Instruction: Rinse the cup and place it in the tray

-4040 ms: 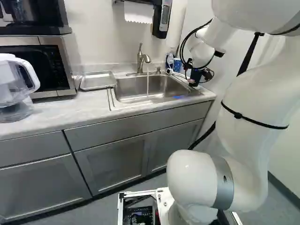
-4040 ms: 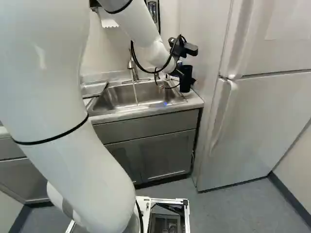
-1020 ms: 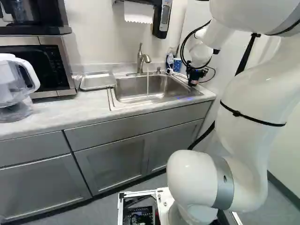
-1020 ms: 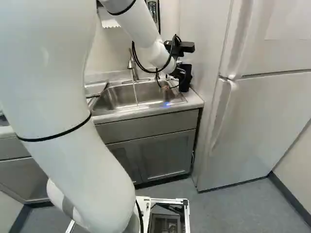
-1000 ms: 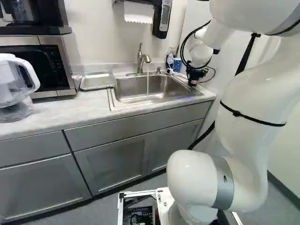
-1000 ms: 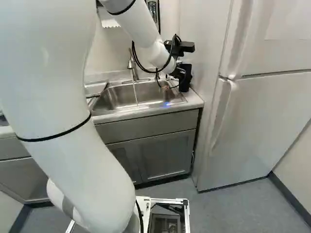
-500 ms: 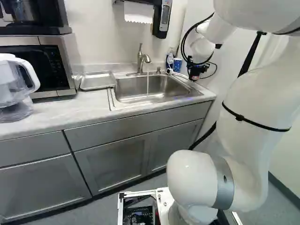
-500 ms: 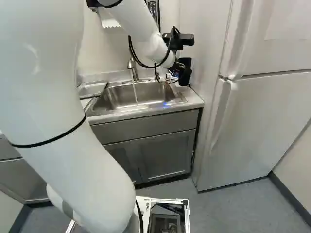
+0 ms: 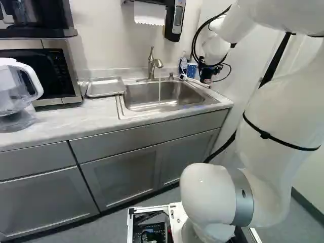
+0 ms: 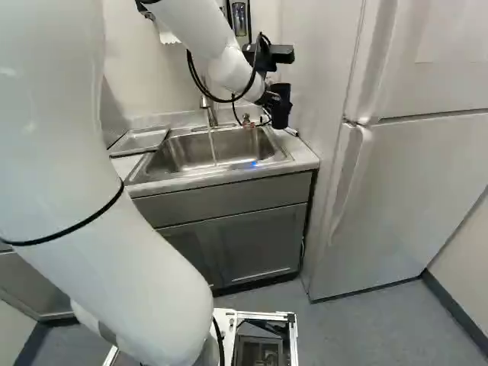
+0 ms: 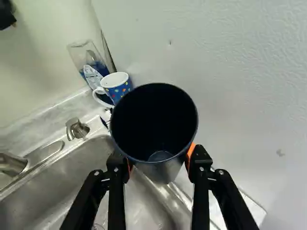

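Slightly leftward and higher in the right base view than half a second ago, the arm has carried the gripper and the black cup along together, while the base keeps its place. Clenched on the cup, the gripper presses an orange pad against each side of it; the cup's mouth faces the wrist camera and its inside is dark. In the right base view the cup hangs nearly upright in the air, just past the back right corner of the sink.

From the faucet at the sink's back edge, a thin stream of water runs into the basin, apart from the cup. The metal tray lies on the counter, just beside the sink's left edge, toward the counter's back edge.

Beyond the cup in the wrist view, a blue spotted mug stands near a clear bottle at the counter's back right corner, with a small metal spout by the sink's back edge. A microwave stands left of the tray, a clear pitcher sits nearer the counter's front edge, and a refrigerator fills the right of the right base view.
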